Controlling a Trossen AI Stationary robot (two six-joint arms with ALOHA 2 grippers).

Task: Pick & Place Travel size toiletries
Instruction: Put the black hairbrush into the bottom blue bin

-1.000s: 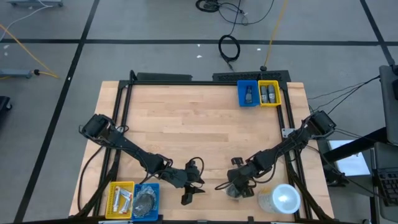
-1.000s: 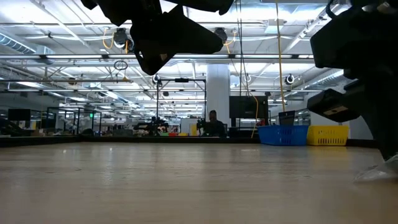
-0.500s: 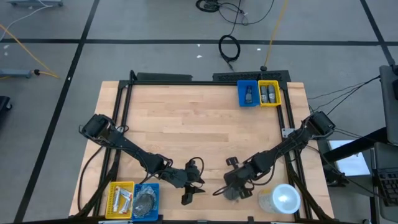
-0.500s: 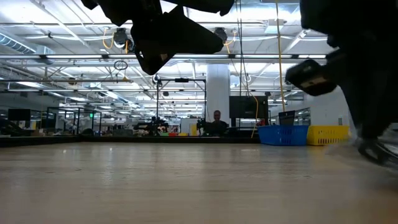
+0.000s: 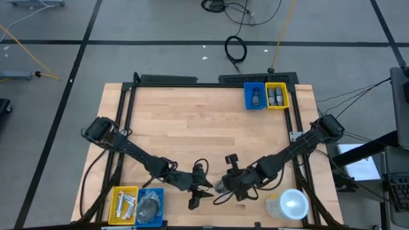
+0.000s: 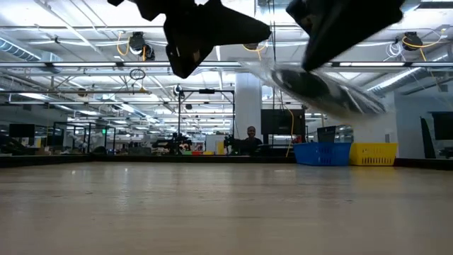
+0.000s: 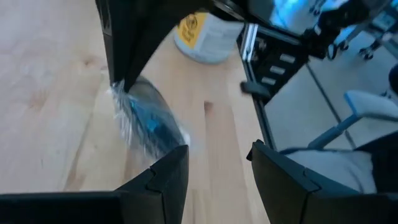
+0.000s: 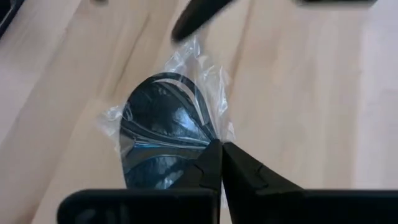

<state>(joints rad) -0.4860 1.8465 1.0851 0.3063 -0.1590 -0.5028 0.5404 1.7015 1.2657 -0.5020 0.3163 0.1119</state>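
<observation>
Pale wood table [image 5: 204, 121] on grey floor, right gripper [image 8: 219, 163] pinching wrapped disc [image 8: 163, 134] aloft near front centre, left gripper [image 7: 214, 163] parted beside it, bins [image 5: 266, 96] far right, person [image 6: 251, 140] in hall behind.

Pale striped wood table [image 5: 204, 121]. Far right, a blue bin [image 5: 255, 97] beside a yellow bin [image 5: 277, 96]. Near left, another yellow bin [image 5: 124, 204] and blue bin [image 5: 150, 204]. Both arms dark. The wrapped disc [image 8: 165, 140] is glossy black in clear film. The cup [image 5: 291, 204] has a white lid.
</observation>
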